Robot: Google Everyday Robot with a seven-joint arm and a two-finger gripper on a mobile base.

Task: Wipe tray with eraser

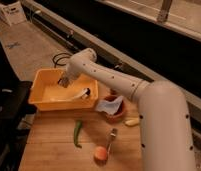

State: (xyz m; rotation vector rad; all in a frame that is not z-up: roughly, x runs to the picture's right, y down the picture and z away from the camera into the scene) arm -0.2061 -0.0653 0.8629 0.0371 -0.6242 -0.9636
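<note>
Pincer (64, 81) shows over the tray (40, 103), toward its far wall, jaws pinched together, and nothing shows between them. Down and to the right of it, on the yellow floor toward the tray's near wall, lies the eraser (77, 95): pale face up, dark strip at the end farthest from the pincer. The two look apart.

Now, the handling. That eraser reads as light and fairly firm, with a soft felt side, so there's no fear of crushing it, but it could skate on smooth plastic if nudged. The best hold, by my reckoning, is across the narrow width near the middle, jaws straddling the two long edges, so the wiping face stays flat on the floor. The shut jaws would need to open first.

What's murky? The fingertips blur into the tray's back wall, so I can't say whether they touch plastic or hover. The white arm (111, 82) covers the tray's far right corner. Which face of the eraser is felt, I cannot tell. Further right of the pincer, a brown bowl (120, 117) sits half under a pale cloth (107, 105).
</note>
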